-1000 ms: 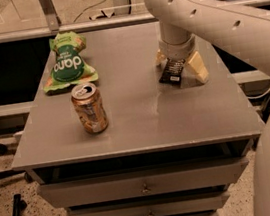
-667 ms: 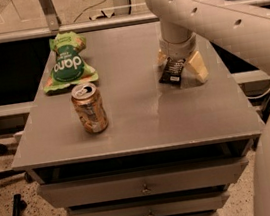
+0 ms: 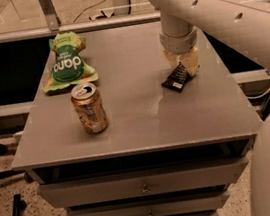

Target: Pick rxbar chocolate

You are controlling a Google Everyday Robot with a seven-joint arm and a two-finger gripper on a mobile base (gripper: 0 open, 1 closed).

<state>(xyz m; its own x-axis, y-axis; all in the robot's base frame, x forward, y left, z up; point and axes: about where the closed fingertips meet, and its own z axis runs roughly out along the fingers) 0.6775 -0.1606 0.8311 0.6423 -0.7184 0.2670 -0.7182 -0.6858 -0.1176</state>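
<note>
Now, rxbar chocolate [image 3: 175, 79] tilted, upper end pinched within gripper [image 3: 183, 64]

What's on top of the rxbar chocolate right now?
The gripper sits over the rxbar chocolate, covering its far end, which cannot be seen. The near end sticks out uncovered, and nothing else lies on it.

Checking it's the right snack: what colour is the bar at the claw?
Black with white text, camera view; the rxbar chocolate lies at the claw, right of the can.
</note>
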